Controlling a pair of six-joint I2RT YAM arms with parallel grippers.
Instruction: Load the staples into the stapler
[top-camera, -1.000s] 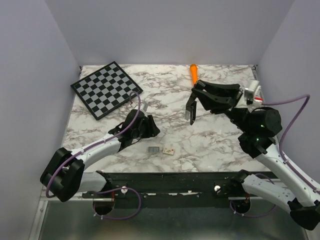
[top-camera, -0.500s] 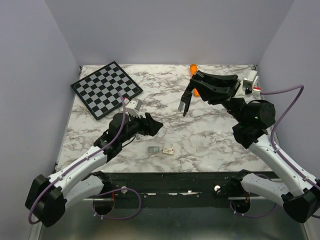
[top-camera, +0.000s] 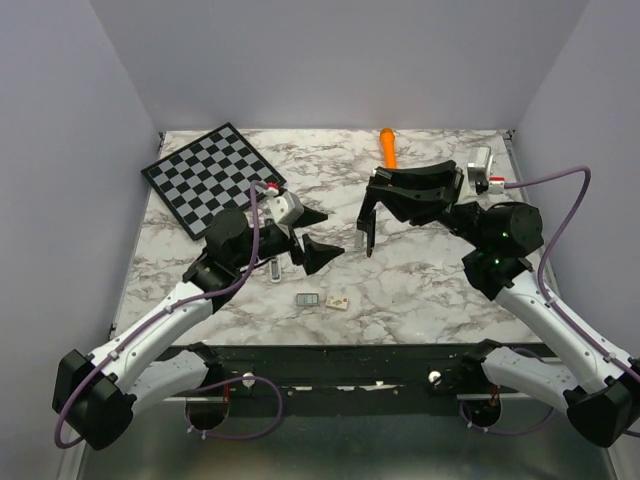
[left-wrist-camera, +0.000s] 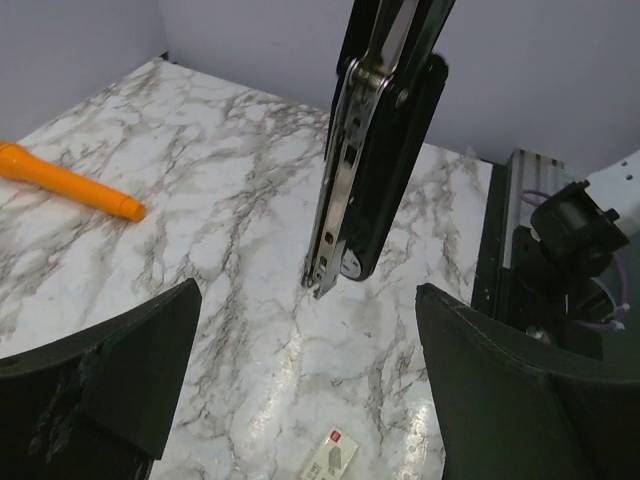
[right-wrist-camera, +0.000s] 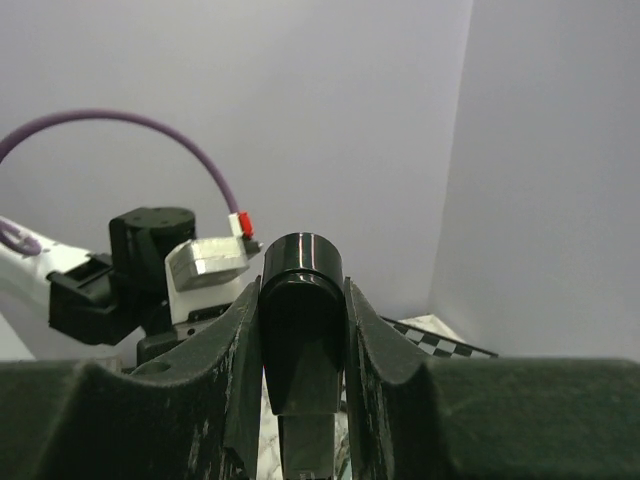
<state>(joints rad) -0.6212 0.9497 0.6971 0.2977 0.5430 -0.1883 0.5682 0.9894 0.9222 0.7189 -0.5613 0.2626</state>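
The staples (top-camera: 308, 299) lie on the marble bench (top-camera: 420, 290) near its front edge, long side running left to right, just beside a small white piece (top-camera: 338, 301). The left tool (top-camera: 333, 232) hovers a little farther back from that edge, released, jaws spread wide and empty. It is plainly the nearer of the two. The right tool (top-camera: 385, 190) is clenched on the stapler (top-camera: 365, 225), which hangs nose-down over mid-bench, facing the left tool's open jaws. To fetch the staples, the left arm would likely need to drop toward the front edge.
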